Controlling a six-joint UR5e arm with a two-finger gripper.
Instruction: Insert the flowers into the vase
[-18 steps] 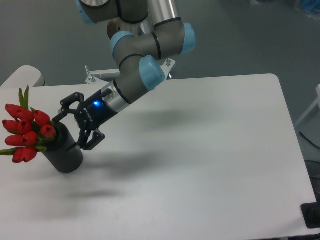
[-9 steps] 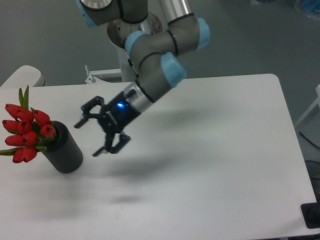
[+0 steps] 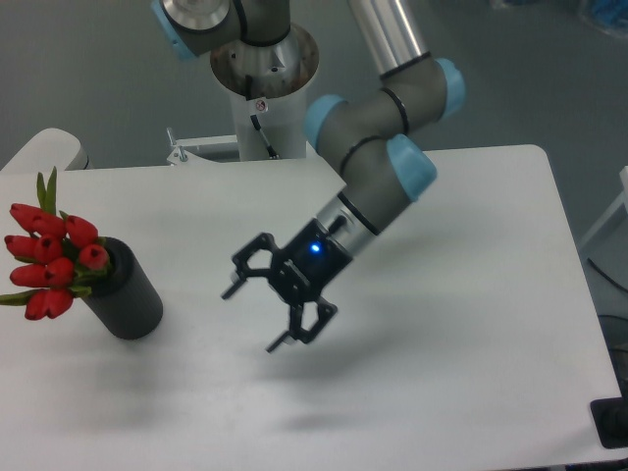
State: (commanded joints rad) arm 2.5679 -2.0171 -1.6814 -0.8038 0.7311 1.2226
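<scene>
Claw: gripper (image 3: 257, 319) hangs above the bare middle of the table (image 3: 471, 324), fingers spread wide, nothing between them.
Claw facing: fingertips point down and to the left, roughly towards the vase, though well apart from it.
Arm: grey links with pale blue joint caps run up and right from the wrist, then back to the base behind the table's far edge; a blue light shows on the wrist.
Vase: vase (image 3: 126, 294) stands near the table's left edge, a matte black cylinder, tilted in this view so its open end faces up and to the left.
Vase axis: long axis runs from lower right at the foot to upper left at the mouth.
Flowers: flowers (image 3: 51, 257) sit in that mouth, red buds clustered just outside the rim, a couple of green leaves sticking up and out to the left.
Flower axis: stems appear to follow the vase's line (they are hidden inside, so this is a judgement), heads pointing up and left, away from the claw.
Why so: the bunch looks held by the vase wall alone, with no help from the claw, which suits an empty, open hand standing clear.
Task state: by the look of it the insertion is done; what is left seems only to be clearing off.
</scene>
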